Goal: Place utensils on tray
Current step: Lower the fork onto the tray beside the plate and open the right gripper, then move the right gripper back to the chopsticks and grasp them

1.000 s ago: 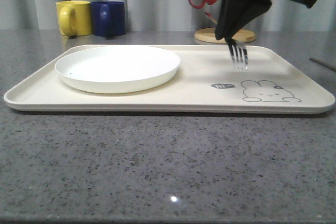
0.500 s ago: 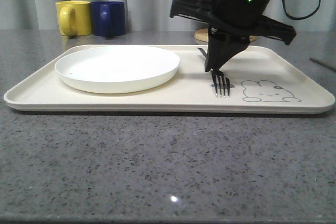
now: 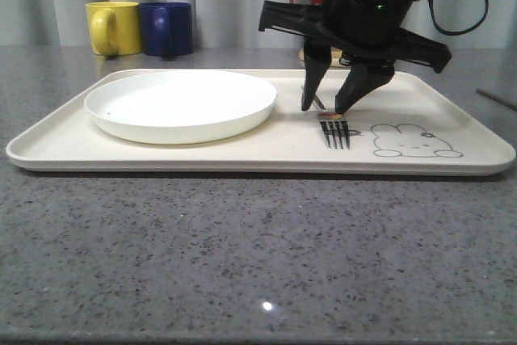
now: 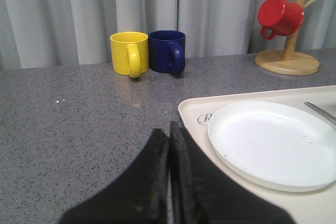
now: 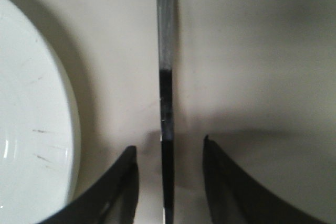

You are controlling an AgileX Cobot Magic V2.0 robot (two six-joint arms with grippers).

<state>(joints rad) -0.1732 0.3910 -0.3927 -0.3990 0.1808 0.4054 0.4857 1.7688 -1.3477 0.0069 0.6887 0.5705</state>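
Front view gives the broad layout: the cream tray lies across the grey table, a white plate on its left half and a bunny drawing on its right. Between those two lies the fork, flat on the tray floor, tines toward the camera and handle running back under the right gripper. That gripper hangs straight above the fork with its jaws spread apart, one finger on each side of the handle and neither one touching it, so the fork looks let go.

Right wrist view confirms it: the fork handle runs as a straight strip down the middle of the gap, its long axis in line with the gripper's reach and clear of both fingers. Any lift from here should therefore go straight up, since a sideways drift would knock the handle.

Left gripper, seen in the left wrist view, is pressed closed and holds nothing; it hovers over the table near the tray's left corner, well apart from the fork. For this piece the right arm is clearly the nearer one.
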